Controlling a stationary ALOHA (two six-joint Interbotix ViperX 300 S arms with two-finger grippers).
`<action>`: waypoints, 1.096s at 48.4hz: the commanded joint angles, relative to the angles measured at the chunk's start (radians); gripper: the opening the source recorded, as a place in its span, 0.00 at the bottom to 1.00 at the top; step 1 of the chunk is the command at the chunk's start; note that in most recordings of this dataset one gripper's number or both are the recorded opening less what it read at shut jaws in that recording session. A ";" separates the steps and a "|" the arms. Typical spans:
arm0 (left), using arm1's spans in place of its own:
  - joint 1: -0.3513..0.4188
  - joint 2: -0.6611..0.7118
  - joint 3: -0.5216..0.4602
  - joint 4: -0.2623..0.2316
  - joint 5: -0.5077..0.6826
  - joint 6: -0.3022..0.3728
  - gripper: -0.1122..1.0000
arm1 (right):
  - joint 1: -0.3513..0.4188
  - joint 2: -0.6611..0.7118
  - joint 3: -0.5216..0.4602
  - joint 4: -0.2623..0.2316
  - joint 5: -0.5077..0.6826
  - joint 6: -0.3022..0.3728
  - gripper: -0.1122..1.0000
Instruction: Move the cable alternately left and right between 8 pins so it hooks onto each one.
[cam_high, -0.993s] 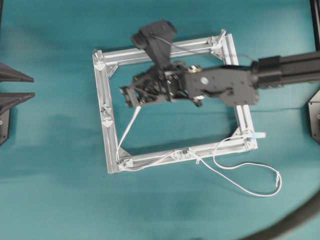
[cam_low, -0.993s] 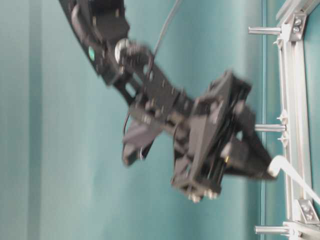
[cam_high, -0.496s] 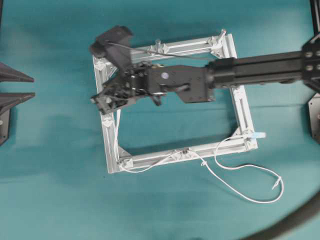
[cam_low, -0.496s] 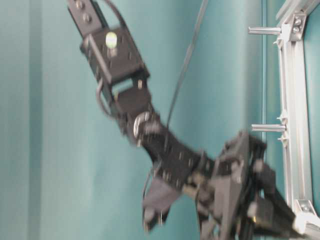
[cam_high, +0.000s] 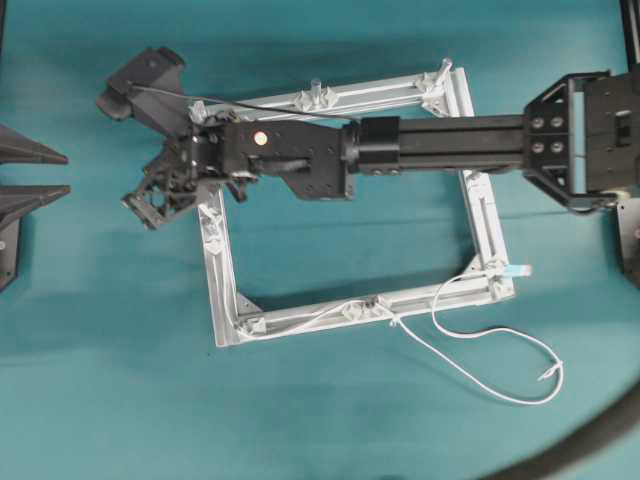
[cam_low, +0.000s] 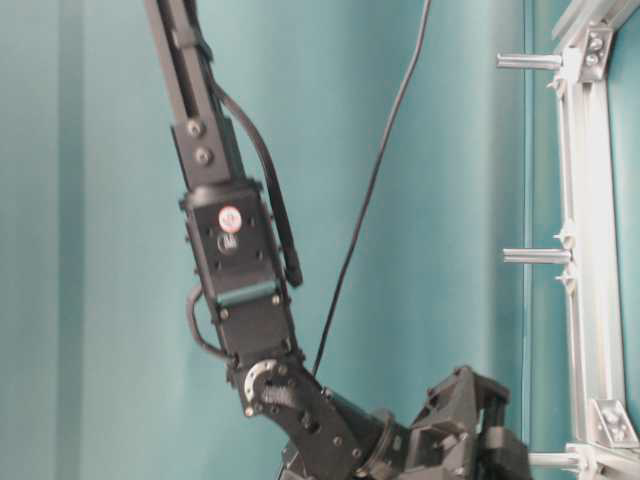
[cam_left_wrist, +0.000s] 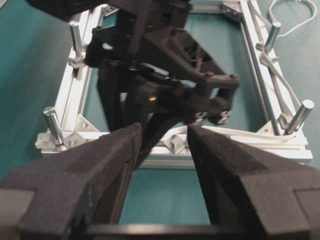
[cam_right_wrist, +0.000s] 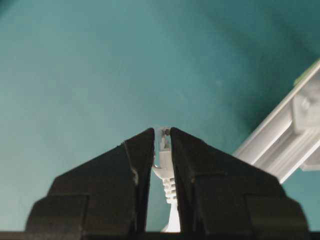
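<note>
My right gripper has reached across the aluminium frame and sits just outside its left bar. It is shut on the white plug end of the cable, which stands between the pads. From there the cable follows the frame's left and near bars, then loops loosely on the cloth to a pale blue tab at the right corner. Silvery pins stand on the bars, also seen as pins and pins. My left gripper is open and empty, facing the frame.
The left gripper's fingers hang in the air at the table's left edge. A thick dark hose curves across the near right corner. The right arm slopes down over the frame, trailing a thin dark wire. Teal cloth covers the table.
The right gripper swept left from inside the frame to outside its left bar, carrying the cable end. The cable now lies against the left bar, and the loose loop has spread a little toward the near side.
</note>
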 joint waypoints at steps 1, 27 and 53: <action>-0.002 0.009 -0.011 0.000 -0.003 0.006 0.59 | -0.031 -0.020 -0.057 0.002 0.002 -0.009 0.22; -0.003 0.008 -0.011 0.000 -0.005 0.005 0.59 | -0.146 0.077 -0.245 -0.002 0.015 -0.009 0.22; -0.002 0.009 -0.011 0.000 -0.003 0.006 0.59 | -0.179 0.055 -0.227 -0.018 0.155 0.005 0.22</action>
